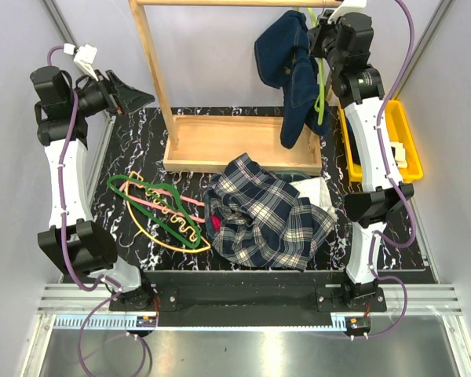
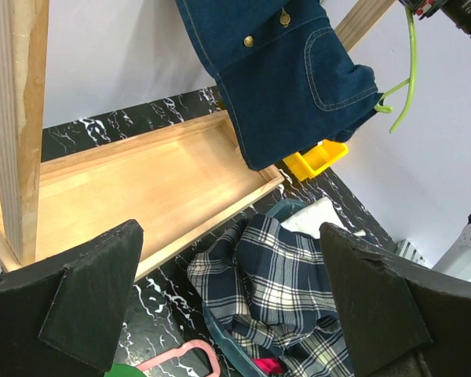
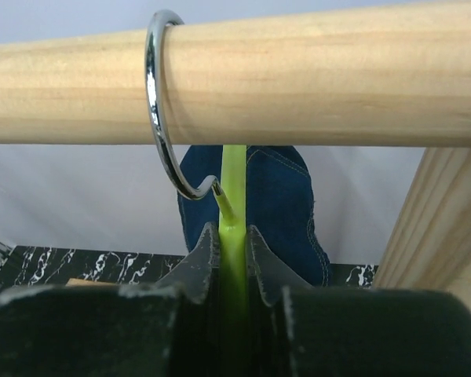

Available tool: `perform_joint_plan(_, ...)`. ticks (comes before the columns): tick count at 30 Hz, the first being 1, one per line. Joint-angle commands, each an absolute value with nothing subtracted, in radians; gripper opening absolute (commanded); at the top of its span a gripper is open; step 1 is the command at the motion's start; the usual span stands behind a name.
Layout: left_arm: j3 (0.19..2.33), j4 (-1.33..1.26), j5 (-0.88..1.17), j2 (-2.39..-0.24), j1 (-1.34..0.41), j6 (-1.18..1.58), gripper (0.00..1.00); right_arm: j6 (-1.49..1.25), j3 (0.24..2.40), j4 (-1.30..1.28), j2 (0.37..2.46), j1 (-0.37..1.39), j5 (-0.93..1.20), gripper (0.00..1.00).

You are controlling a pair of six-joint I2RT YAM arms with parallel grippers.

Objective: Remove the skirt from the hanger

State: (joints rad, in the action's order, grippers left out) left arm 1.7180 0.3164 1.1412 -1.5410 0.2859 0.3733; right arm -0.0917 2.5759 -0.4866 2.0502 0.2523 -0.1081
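The plaid cloth [image 1: 263, 218] lies crumpled in a blue-green basket on the black marbled counter [image 1: 133, 145], in front of the wooden rack's tray [image 1: 220, 141]. A dark green hanger [image 1: 175, 225] lies flat just to its left, tangled with a pink hanger [image 1: 153, 201] and a pale yellow one [image 1: 158, 242]. The left gripper [image 1: 133, 94] hangs above the counter's far left corner, its jaws spread wide and holding nothing. The right gripper [image 3: 231, 236] is up at the wooden rail [image 3: 298, 78], its jaws clenched on the stem of the lime-green hanger [image 3: 233, 181] that carries the denim skirt [image 1: 294, 71].
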Motion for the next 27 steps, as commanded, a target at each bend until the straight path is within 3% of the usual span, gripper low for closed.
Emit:
perform_joint_plan(1, 1.726, 0.232, 1.141, -1.542, 0.287, 0.394, 0.99, -0.104, 2.646, -0.465, 2.023, 0.25, -0.1, 0.0)
perform_joint_plan(7, 1.723, 0.184, 1.164, -1.554, 0.273, 0.435, 0.99, -0.132, 2.732, -0.459, 1.971, 0.25, -0.057, 0.0)
perform_joint_plan(20, 1.706, 0.155, 1.155, -1.557, 0.204, 0.43, 0.99, -0.204, 2.283, -0.546, 1.574, 0.252, 0.291, 0.0)
perform_joint_plan(27, 1.752, 0.02, 1.219, -1.608, 0.068, 0.594, 0.99, -0.288, 2.279, -0.661, 1.476, 0.252, 0.423, 0.0)
